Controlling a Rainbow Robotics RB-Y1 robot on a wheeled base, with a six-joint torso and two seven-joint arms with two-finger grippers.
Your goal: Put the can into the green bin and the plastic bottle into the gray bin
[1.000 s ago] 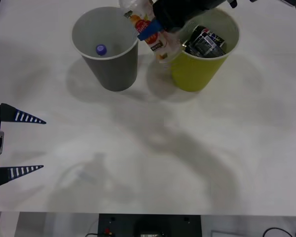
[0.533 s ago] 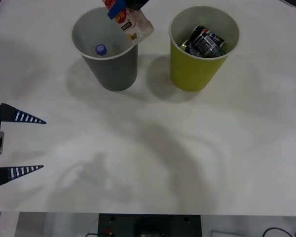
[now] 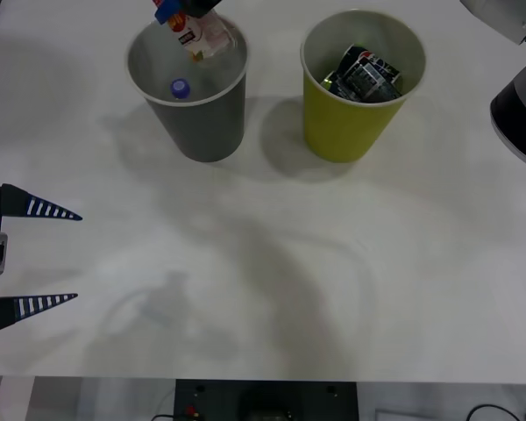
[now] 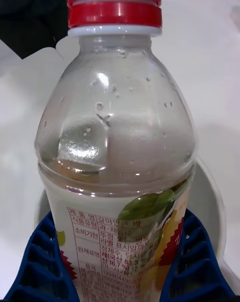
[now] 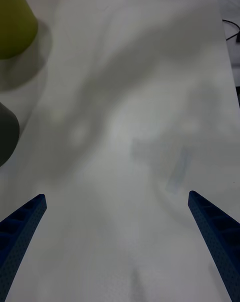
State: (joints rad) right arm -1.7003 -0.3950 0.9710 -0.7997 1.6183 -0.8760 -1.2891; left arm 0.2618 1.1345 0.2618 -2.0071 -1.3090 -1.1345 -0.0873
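Observation:
The plastic bottle (image 3: pixel 202 33), clear with a red cap (image 4: pixel 115 4) and a yellow-and-red label, hangs tilted over the mouth of the gray bin (image 3: pixel 193 123). My right gripper (image 3: pixel 181 10) is shut on it, its blue fingers (image 4: pixel 47 262) pressing the labelled body on both sides. The bin's pale rim (image 4: pixel 212 207) shows behind the bottle. The can (image 3: pixel 366 74), dark and crumpled, lies inside the green bin (image 3: pixel 346 127) to the right. My left gripper (image 3: pixel 74 257) waits open at the table's left edge, holding nothing.
A purple-blue-capped bottle (image 3: pixel 180 88) lies inside the gray bin. The two bins stand side by side at the back of the white table (image 3: pixel 272 263). The left wrist view has the green bin (image 5: pixel 12 21) and gray bin (image 5: pixel 6 131) at its edge. My right arm's body (image 3: pixel 519 114) is at the far right.
My right gripper has carried the plastic bottle leftward from beside the green bin to above the gray bin's opening. The left arm has not moved.

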